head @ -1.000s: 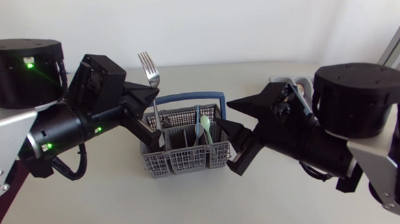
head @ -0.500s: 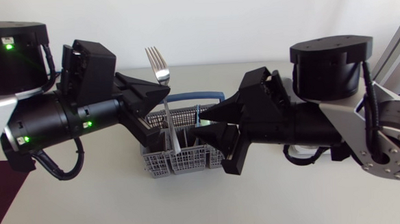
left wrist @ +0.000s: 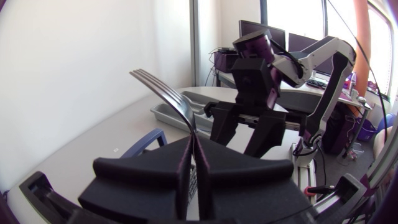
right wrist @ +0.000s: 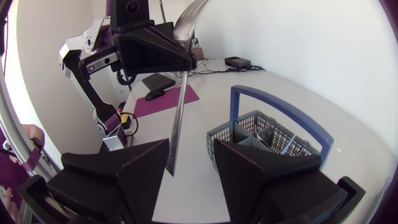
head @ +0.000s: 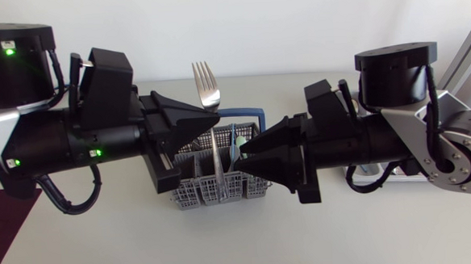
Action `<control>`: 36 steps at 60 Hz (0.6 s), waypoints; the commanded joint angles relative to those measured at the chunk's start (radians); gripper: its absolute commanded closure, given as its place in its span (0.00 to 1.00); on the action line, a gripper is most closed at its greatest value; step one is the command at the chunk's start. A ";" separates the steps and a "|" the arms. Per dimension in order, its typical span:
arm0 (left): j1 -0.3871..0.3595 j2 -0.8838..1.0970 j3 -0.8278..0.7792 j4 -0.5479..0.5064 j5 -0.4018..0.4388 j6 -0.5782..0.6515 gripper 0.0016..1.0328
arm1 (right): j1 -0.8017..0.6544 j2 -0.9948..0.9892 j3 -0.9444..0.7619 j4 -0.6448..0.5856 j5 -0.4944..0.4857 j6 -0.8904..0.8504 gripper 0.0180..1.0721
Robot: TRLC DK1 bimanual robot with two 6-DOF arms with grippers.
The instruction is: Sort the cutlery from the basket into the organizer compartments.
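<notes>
Gripping the fork [head: 207, 89] by the top of its handle, the left gripper [head: 207, 125] is holding it upright above the basket [head: 198, 194], tines pointing up and the handle's lower end hanging down in front of the basket's compartments. In the left wrist view, the two broad fingers of this gripper [left wrist: 193, 155] are pressing together on the thin handle from both sides, with the fork [left wrist: 168, 93] curving up ahead of them.

The right gripper [head: 241, 162] is reaching in from the opposite side, its fingertips pointing at the fork's lower handle, well above the basket's rim. Its fingers are standing apart. In the right wrist view, the fork [right wrist: 180, 106] is hanging with its lower tip in the gap of this gripper [right wrist: 191, 146], close to one finger; whether it is touching that finger cannot be told.

The grey mesh basket [right wrist: 224, 140] is sitting on the pale table [head: 104, 236] between the two arms, its blue handle [head: 247, 114] arching over the top. A teal-coloured utensil [head: 233, 139] is standing in it, just beside the right fingertips.

The grey organizer tray [left wrist: 163, 116] is lying on the table beyond the fork, near the right arm [left wrist: 255, 74].
</notes>
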 commanded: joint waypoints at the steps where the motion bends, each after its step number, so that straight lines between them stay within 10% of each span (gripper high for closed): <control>1: 0.009 0.030 0.043 0.002 0.055 0.005 0.97 | -0.030 -0.014 -0.032 -0.032 -0.047 -0.015 0.49; 36: -0.031 0.082 0.040 -0.004 0.246 0.092 0.97 | -0.001 0.012 -0.044 -0.150 -0.213 -0.118 0.49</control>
